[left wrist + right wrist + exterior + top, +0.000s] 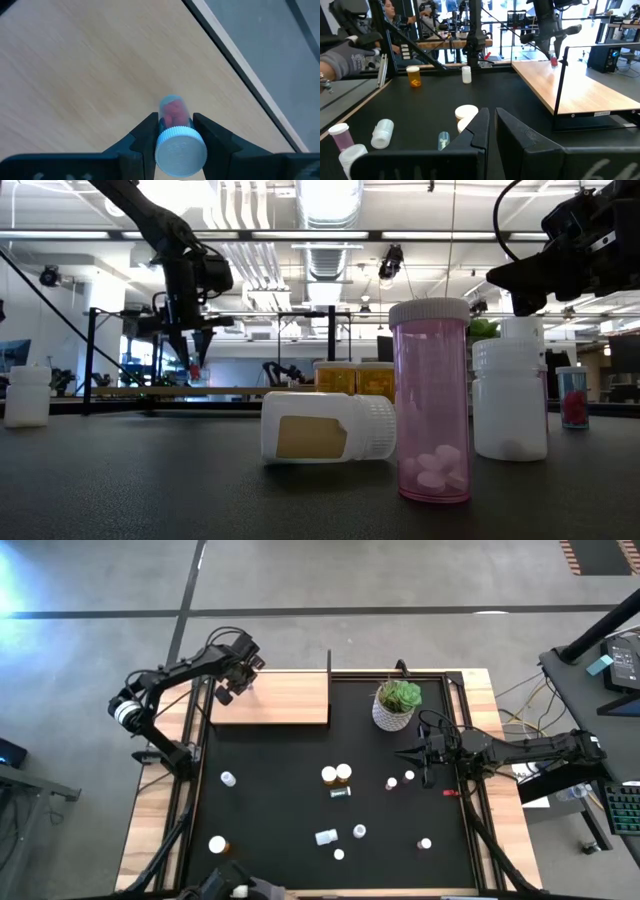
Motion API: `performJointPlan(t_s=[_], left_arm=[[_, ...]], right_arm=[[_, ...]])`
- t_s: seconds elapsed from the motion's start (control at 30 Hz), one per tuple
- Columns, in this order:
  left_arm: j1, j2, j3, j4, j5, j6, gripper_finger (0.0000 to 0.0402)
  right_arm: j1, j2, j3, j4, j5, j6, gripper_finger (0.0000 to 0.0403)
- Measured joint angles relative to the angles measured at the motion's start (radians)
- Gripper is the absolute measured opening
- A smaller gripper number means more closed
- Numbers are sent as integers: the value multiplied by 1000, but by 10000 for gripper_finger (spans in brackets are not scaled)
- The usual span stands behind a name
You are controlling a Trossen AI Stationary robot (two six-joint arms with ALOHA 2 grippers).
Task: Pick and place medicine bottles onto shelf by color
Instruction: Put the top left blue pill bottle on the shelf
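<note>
1. High view: the left gripper (237,686) hangs over the far left corner of the shelf (285,698), a light-wood board lying along the far edge of the black mat (300,800). What it carries is too small to make out here. The right gripper (412,753) hovers above the mat near its right edge, just in front of the potted plant (397,705), fingers together and holding nothing. Other bottles are scattered over the mat: two capped ones (336,775) side by side near the middle, a white bottle (228,778) toward the left edge, and more along the near edge.

2. Low view: the left gripper (194,358) points straight down above the shelf (180,391), with a small red-filled bottle (195,368) between its fingertips, clear of the board. Close to the camera a pink bottle (433,402) stands upright, and a white bottle (328,426) lies on its side just beside it.

3. Left wrist view: the two dark fingers (145,137) are clamped on the bottle (176,131) just below its white cap; its clear body, with red contents, points toward the wooden board (90,75).

4. Right wrist view: the right gripper (490,127) has its fingers nearly touching, with nothing between them. An orange bottle (413,76) and a white one (466,74) stand at the far side of the mat.
</note>
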Motion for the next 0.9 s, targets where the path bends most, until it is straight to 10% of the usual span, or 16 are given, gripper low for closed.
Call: performJointPlan(t_s=[0.9], left_arm=[[68,189,255,-227,-2,61,85]], right_arm=[[0,0,0,0,0,0,22]])
